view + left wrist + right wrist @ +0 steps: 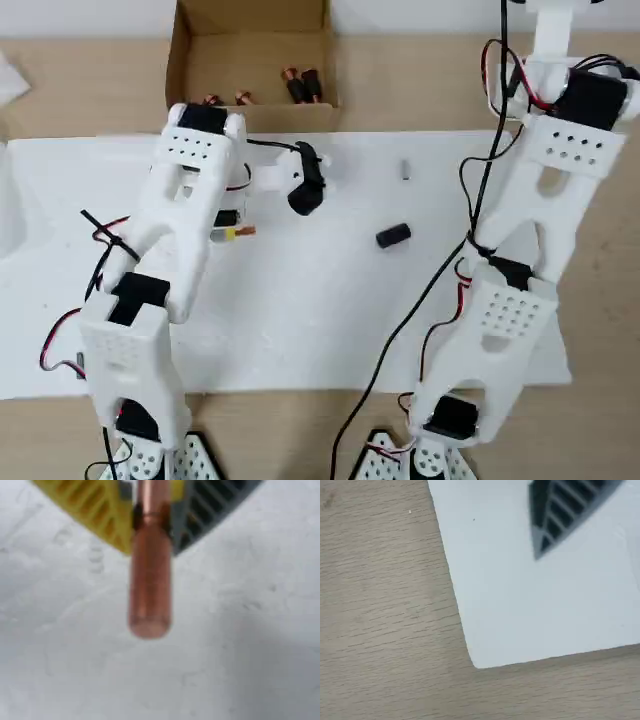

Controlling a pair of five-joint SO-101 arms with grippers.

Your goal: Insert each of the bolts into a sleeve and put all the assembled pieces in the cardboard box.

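1. We see the left pincer point(152, 527) clamped on a copper-coloured bolt point(150, 590), with a yellow finger on one side of the shank and a dark finger on the other.
2. The bolt's rounded end sticks out past the pincer tips, over the white sheet point(240, 670). We cannot tell whether it touches the sheet.
3. In the high view we find the left pincer point(230, 233) tucked under the left arm, over the left half of the sheet. The bolt point(244, 231) points towards the middle.
4. A black sleeve point(393, 237) lies on its side on the white sheet point(330, 310), between the two arms and well apart from the held bolt.
5. A small grey piece point(406, 169) lies on the sheet beyond the sleeve, nearer the box. We cannot tell what it is.
6. The cardboard box point(270, 118) stands open on the table point(420, 90) at the far edge of the sheet.
7. Inside the box we see assembled pieces point(300, 86), dark with copper ends. Two lie towards its right side and others lie near its front wall.
8. The right pincer point(555, 525) hangs over the white sheet point(545, 605) near one of its corners, where the bare wood of the table point(380, 605) begins. We cannot tell whether it is apart or together.
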